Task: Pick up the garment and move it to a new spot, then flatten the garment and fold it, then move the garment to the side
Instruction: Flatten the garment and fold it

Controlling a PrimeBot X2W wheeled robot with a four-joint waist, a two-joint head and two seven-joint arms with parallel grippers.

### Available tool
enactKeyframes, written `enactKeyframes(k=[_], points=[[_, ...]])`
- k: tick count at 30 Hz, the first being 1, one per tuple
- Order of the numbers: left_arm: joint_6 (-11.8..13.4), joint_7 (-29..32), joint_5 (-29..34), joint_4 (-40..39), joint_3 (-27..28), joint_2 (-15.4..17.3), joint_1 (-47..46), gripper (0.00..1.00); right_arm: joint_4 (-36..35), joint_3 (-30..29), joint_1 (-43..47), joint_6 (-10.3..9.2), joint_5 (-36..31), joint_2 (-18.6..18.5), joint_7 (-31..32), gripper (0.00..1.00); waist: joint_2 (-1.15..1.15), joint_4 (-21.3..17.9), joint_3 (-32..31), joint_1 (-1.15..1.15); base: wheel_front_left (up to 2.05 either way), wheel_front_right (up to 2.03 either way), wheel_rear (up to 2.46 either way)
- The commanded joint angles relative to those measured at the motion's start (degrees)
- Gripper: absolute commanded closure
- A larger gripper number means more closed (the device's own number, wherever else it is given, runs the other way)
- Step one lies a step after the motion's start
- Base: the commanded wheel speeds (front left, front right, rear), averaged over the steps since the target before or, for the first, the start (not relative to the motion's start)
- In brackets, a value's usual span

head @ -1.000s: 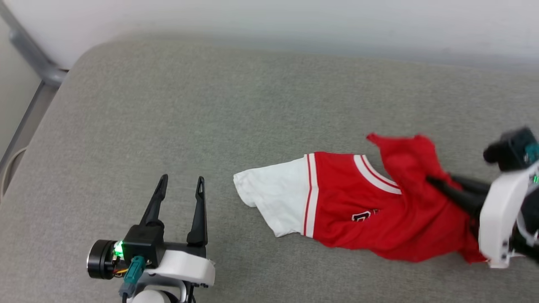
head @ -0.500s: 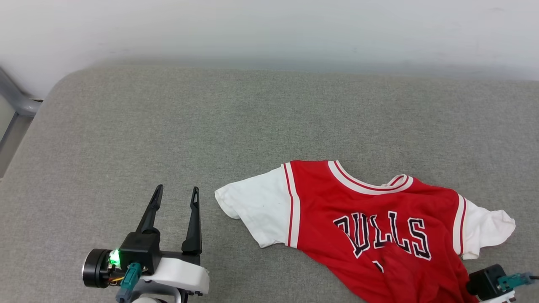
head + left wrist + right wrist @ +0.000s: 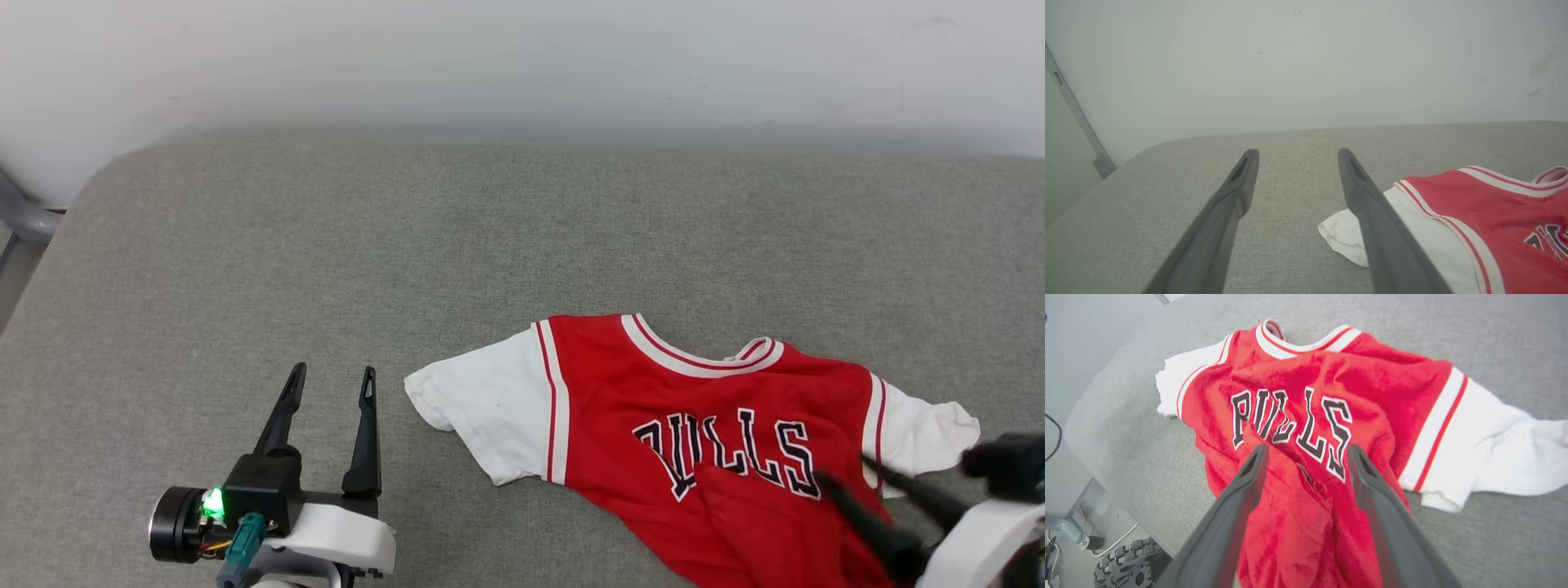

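The right gripper (image 3: 842, 469) hangs over the lower part of the garment (image 3: 702, 408), at about three to four o'clock from the lettering in the head view. Its two dark fingers are spread wide with nothing pinched between them. In the right wrist view the right gripper (image 3: 1306, 451) points toward twelve o'clock at the letters. A raised fold of red cloth (image 3: 1286, 522) lies beneath and between the fingers; whether a fingertip touches it I cannot tell.

The garment (image 3: 1298, 375) lies front up on the grey cushion (image 3: 326, 245). In the head view its collar is toward twelve o'clock, one white sleeve reaches out at nine o'clock and the other at three o'clock, and the hem end is rumpled toward six o'clock.

The left gripper (image 3: 333, 373) sits at about nine o'clock from the garment, apart from it, with its fingers parted and empty, pointing to twelve o'clock. In the left wrist view the left gripper (image 3: 1298, 152) has one finger crossing in front of the near white sleeve (image 3: 1339, 237), hiding part of it.

Beyond the cushion, a white wall (image 3: 522, 65) stands at twelve o'clock and a grey metal bar (image 3: 20, 220) at ten o'clock. In the right wrist view a treaded wheel (image 3: 1122, 565) shows at seven o'clock, below the cushion's edge.
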Motion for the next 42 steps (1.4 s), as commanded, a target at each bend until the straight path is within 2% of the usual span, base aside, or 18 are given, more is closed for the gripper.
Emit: enactKeyframes(k=[1,7,13,18,19,24,27,31,38,42], points=[[-0.14,-0.15,0.35,-0.16,0.04,0.11,0.65,0.00,-2.06,-2.09,-1.07,-0.04,-0.35,-0.90,-0.95,0.00,0.00,0.03,-0.18,0.00,0.00,0.00,0.00],[0.01,-0.15,0.30,-0.51,-0.13,0.05,0.70,0.00,-8.98,-10.31,-3.08,-0.04,-2.27,-3.22,-0.63,0.00,0.00,0.63,-0.25,0.00,0.00,0.00,0.00],[-0.04,-0.15,0.21,-0.80,-0.56,-0.01,-0.22,0.00,-9.59,-12.51,-9.83,-0.04,-4.61,-7.40,6.30,0.00,0.00,1.51,0.69,0.00,0.00,0.00,0.00],[-0.25,-0.15,0.38,-1.16,-1.46,-0.04,-1.59,0.00,-6.55,-8.02,-15.86,-0.04,-3.33,-11.16,17.08,0.00,0.00,2.89,2.32,0.00,0.00,0.00,0.00],[-0.25,-0.15,0.38,-1.16,-1.46,-0.04,-1.59,0.00,-6.55,-8.02,-15.86,-0.04,-3.33,-11.16,17.08,0.00,0.00,2.89,2.32,0.00,0.00,0.00,0.00],[-0.01,-0.15,0.18,-1.56,-2.77,-0.09,-2.90,0.00,-3.51,-1.15,-21.87,-0.04,-3.45,-13.04,26.34,0.00,0.00,4.55,4.66,0.00,0.00,0.00,0.00],[0.18,-0.15,-0.41,-1.69,-3.77,-0.11,-3.97,0.00,-0.90,3.46,-25.05,-0.04,-4.68,-12.81,30.14,0.00,0.00,5.80,6.52,0.00,0.00,0.00,0.00],[1.05,-0.15,-1.58,-1.81,-5.44,-0.12,-5.38,0.00,3.38,8.96,-29.65,-0.04,-6.75,-11.99,31.24,0.00,0.00,7.79,9.06,0.00,0.00,0.00,0.00],[2.33,-0.15,-2.85,-1.91,-7.03,-0.14,-7.36,0.00,12.28,18.94,-33.97,-0.04,-8.71,-10.76,28.30,0.00,0.00,10.12,12.35,0.00,0.00,0.00,0.00],[2.80,-0.15,-2.92,-1.86,-6.90,-0.14,-7.52,0.00,17.74,22.25,-33.57,-0.06,-6.31,-9.36,25.32,0.00,0.00,9.89,12.58,0.00,0.00,0.00,0.00]])
